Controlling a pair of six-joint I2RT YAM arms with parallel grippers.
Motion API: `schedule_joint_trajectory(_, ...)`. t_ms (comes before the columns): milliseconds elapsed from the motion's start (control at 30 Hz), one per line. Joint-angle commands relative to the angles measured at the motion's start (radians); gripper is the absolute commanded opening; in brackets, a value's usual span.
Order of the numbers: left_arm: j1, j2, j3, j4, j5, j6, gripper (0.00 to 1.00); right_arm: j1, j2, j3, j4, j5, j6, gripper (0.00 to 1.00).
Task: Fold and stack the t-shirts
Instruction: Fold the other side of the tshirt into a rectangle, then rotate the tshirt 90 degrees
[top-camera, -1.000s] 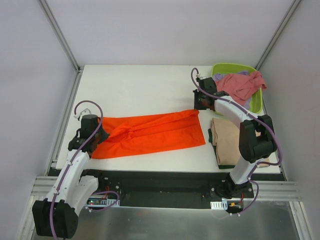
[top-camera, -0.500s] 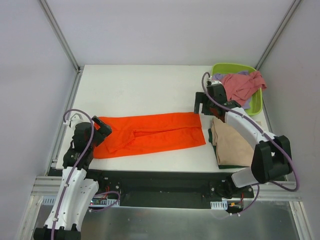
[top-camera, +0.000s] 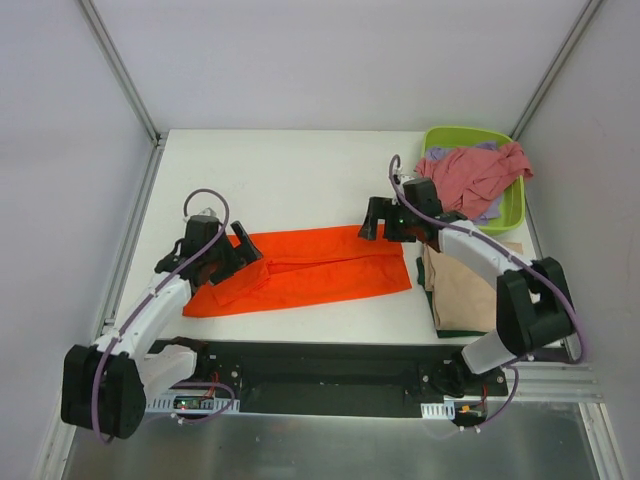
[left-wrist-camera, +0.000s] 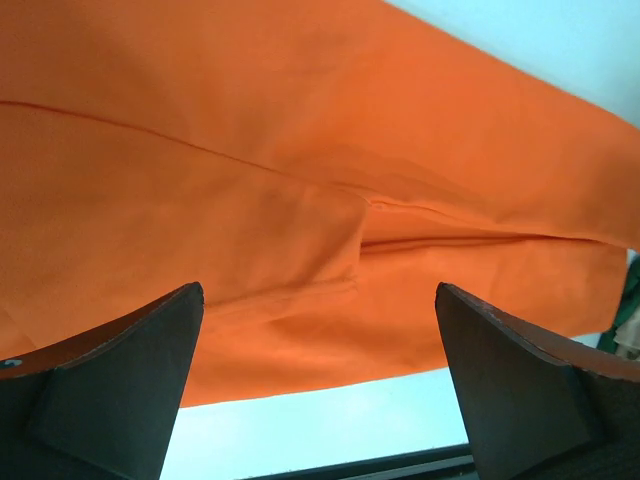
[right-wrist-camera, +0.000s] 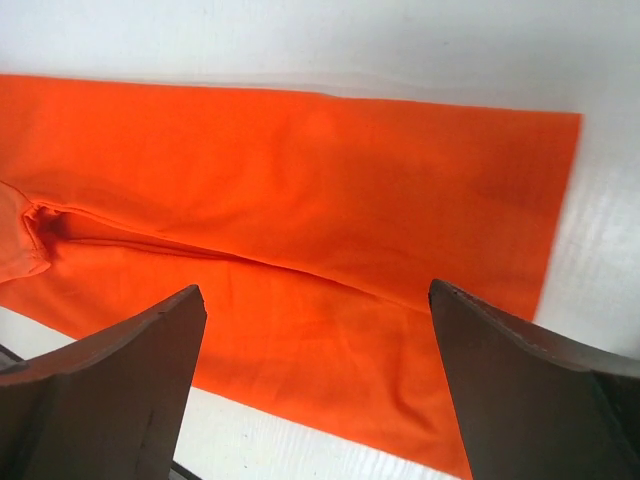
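Note:
A bright orange t-shirt (top-camera: 310, 268) lies folded into a long strip across the front of the table (top-camera: 290, 170). My left gripper (top-camera: 245, 252) hovers open over its left part, nothing between the fingers; the left wrist view shows the orange cloth (left-wrist-camera: 300, 200) under the wide jaws of that gripper (left-wrist-camera: 318, 300). My right gripper (top-camera: 378, 222) stands open over the strip's far right corner, with orange cloth (right-wrist-camera: 300, 180) below the gripper (right-wrist-camera: 315, 290). A folded tan t-shirt (top-camera: 465, 280) lies on a dark green one (top-camera: 450, 325) at the right front.
A lime-green tub (top-camera: 455, 135) at the back right holds a crumpled dusty pink t-shirt (top-camera: 480, 170) and a lavender one (top-camera: 490, 210). Metal frame rails run along the table's left, right and near edges.
Both grippers have opened and let go of the orange t-shirt's ends. Each has swung inward over the strip, which now lies flatter.

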Motion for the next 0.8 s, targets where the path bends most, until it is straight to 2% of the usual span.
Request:
schedule_joint_trajectory(0,-0.004,0.113,0.052,0.052,-0.054,0.006,0.99,0.025,0.139,0.086,0.058,-0.071,0.008,0.96)
schedule_joint_trajectory(200,0.009,0.309,0.113,0.06,-0.123,-0.001,0.99,0.037,0.241,0.112,0.039,-0.079,0.034,0.96)
schedule_joint_trajectory(400,0.066,0.551,0.289,0.06,-0.081,0.019,0.99,0.045,0.203,0.023,0.024,-0.074,0.075,0.96)
schedule_joint_trajectory(500,0.072,0.702,0.43,0.06,-0.072,0.022,0.99,0.071,0.149,-0.037,0.022,-0.062,0.092,0.96)
schedule_joint_trajectory(600,0.071,0.867,0.62,0.06,0.002,0.017,0.99,0.126,0.101,-0.1,0.041,-0.057,0.131,0.96)
schedule_joint_trajectory(767,0.065,1.168,0.999,0.06,0.161,-0.01,0.99,0.294,0.046,-0.19,0.096,-0.054,0.212,0.96)
